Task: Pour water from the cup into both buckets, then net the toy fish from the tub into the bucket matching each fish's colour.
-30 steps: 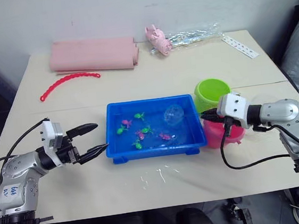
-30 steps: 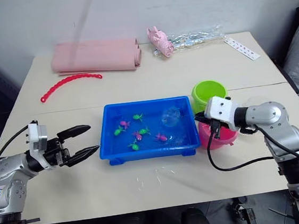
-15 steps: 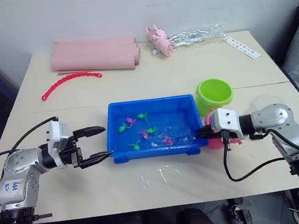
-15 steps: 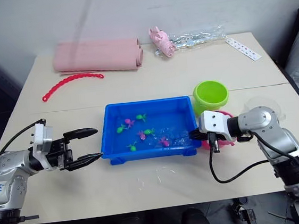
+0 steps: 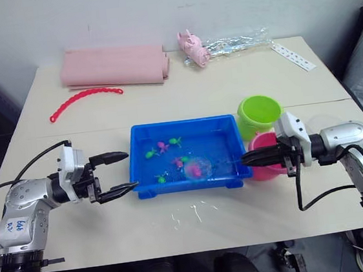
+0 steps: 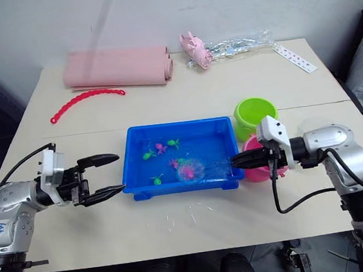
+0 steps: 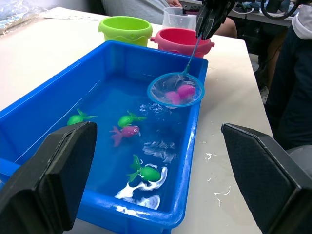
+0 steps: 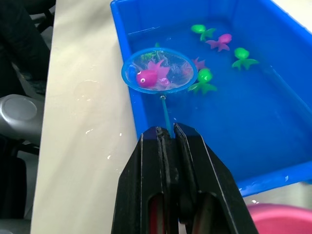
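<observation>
The blue tub [image 5: 187, 162] stood on the bench [image 5: 197, 95] near its front edge and held shallow water. Several toy fish floated in it: green ones [image 7: 127, 119] and pink ones [image 7: 124, 131], scattered across the left half of the tub.

The right gripper [image 8: 168, 139] had its two fingers clamped together on the thin handle of a small round net [image 8: 159, 70]. The net hung over the tub's front portion, close to the front wall, and contained one pink fish [image 8: 152, 75]. Whether the net's hoop touched the water could not be determined.

The lime green bucket [image 5: 259, 115] stood just beside the tub's far right corner. The pink bucket [image 5: 266, 155] stood just in front of it, next to the tub's right wall, partly hidden behind the right gripper. No fish could be seen in either bucket. The clear cup [image 7: 180, 17] stood just behind the pink bucket in the left wrist view.

The left gripper [image 5: 119, 175] hovered just off the tub's left wall with its fingers spread wide apart, holding nothing.

At the far side of the bench lay a folded pink cloth [image 5: 114, 66], a red bead chain [image 5: 83, 99] and a pale pink pig-like toy [image 5: 193, 48].
</observation>
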Tool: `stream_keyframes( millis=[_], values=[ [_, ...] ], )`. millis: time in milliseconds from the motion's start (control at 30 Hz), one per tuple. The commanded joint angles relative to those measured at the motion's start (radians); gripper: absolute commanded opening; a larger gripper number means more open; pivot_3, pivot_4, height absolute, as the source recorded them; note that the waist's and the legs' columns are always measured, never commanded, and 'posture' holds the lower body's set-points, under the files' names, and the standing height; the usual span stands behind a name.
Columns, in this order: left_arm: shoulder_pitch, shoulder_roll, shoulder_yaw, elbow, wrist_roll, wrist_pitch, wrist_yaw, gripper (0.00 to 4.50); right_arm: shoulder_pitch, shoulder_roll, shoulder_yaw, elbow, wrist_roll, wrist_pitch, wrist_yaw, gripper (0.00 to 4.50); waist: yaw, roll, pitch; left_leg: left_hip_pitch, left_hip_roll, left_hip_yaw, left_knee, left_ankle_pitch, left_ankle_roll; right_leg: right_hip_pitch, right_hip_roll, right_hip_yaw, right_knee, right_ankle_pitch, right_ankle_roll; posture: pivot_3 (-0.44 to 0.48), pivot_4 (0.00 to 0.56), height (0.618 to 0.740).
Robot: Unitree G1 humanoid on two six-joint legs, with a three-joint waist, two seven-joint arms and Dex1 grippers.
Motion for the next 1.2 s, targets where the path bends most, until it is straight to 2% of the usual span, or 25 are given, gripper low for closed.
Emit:
stream_keyframes(
  millis=[33, 233, 433, 633, 733, 833, 967, 1033, 1200],
  values=[
    [-0.025, -0.001, -0.006, -0.021, -0.013, -0.004, -0.009, 4.47, 0.018, -0.014, -0.085, 0.001, 0.034, -0.037, -0.005, 0.00, 0.000, 0.000, 0.000, 0.000, 0.000, 0.000, 0.000, 0.000, 0.000, 0.000, 0.000, 0.000, 0.000, 0.000, 0.000, 0.000, 0.150, 0.740],
    [-0.092, -0.018, -0.037, 0.002, -0.018, 0.010, -0.022, 4.47, 0.066, 0.002, -0.141, -0.025, 0.018, -0.115, -0.058, 0.00, 0.002, 0.000, 0.000, 0.000, 0.000, 0.000, 0.001, 0.000, 0.000, 0.000, 0.000, 0.000, 0.000, 0.000, 0.000, 0.000, 0.150, 0.740],
    [-0.160, -0.049, -0.090, 0.008, -0.018, 0.036, -0.043, 4.47, 0.166, -0.012, -0.245, -0.149, 0.086, -0.090, -0.117, 0.00, 0.003, 0.000, 0.000, 0.000, 0.000, 0.000, 0.000, 0.000, 0.000, 0.000, 0.000, 0.000, 0.000, 0.000, 0.000, 0.000, 0.150, 0.740],
    [-0.217, -0.102, -0.121, 0.012, -0.048, 0.075, -0.052, 4.47, 0.306, -0.015, -0.434, -0.313, 0.165, -0.051, -0.206, 0.00, 0.007, 0.000, 0.000, 0.000, 0.000, 0.000, 0.000, 0.000, 0.000, 0.001, 0.000, 0.000, 0.000, 0.000, 0.000, 0.000, 0.150, 0.740],
    [-0.230, -0.146, -0.155, 0.006, -0.048, 0.083, -0.056, 4.47, 0.447, -0.019, -0.592, -0.418, 0.205, -0.003, -0.236, 0.00, 0.010, 0.000, 0.000, 0.000, 0.000, 0.000, 0.000, 0.000, 0.000, 0.001, 0.000, 0.000, 0.000, 0.000, 0.000, 0.000, 0.150, 0.740],
    [-0.243, -0.166, -0.167, 0.015, -0.046, 0.084, -0.064, 4.47, 0.550, -0.010, -0.697, -0.462, 0.208, 0.007, -0.253, 0.00, 0.019, 0.000, 0.000, 0.000, 0.000, 0.000, 0.000, 0.000, 0.000, 0.001, 0.001, -0.001, -0.001, 0.000, 0.000, 0.000, 0.150, 0.740],
    [-0.263, -0.183, -0.179, 0.025, -0.047, 0.085, -0.078, 4.47, 0.686, 0.032, -0.801, -0.464, 0.126, -0.118, -0.241, 0.00, 0.026, 0.000, 0.000, 0.000, -0.001, 0.001, 0.001, 0.000, 0.000, 0.002, 0.001, 0.000, -0.001, 0.000, 0.000, 0.000, 0.150, 0.740],
    [-0.275, -0.194, -0.187, 0.045, -0.039, 0.077, -0.085, 4.47, 0.733, 0.076, -0.836, -0.418, 0.046, -0.259, -0.253, 0.00, 0.027, 0.000, 0.000, 0.001, -0.001, 0.001, 0.001, 0.000, 0.000, 0.002, 0.001, 0.001, -0.001, 0.000, 0.000, 0.000, 0.150, 0.740],
    [-0.291, -0.210, -0.195, 0.071, -0.026, 0.058, -0.098, 4.47, 0.796, 0.119, -0.847, -0.313, -0.128, -0.543, -0.290, 0.00, 0.025, 0.000, 0.000, 0.001, -0.001, 0.001, 0.001, 0.000, 0.000, 0.002, 0.001, 0.001, -0.001, 0.000, 0.000, 0.000, 0.150, 0.740]
  ],
)
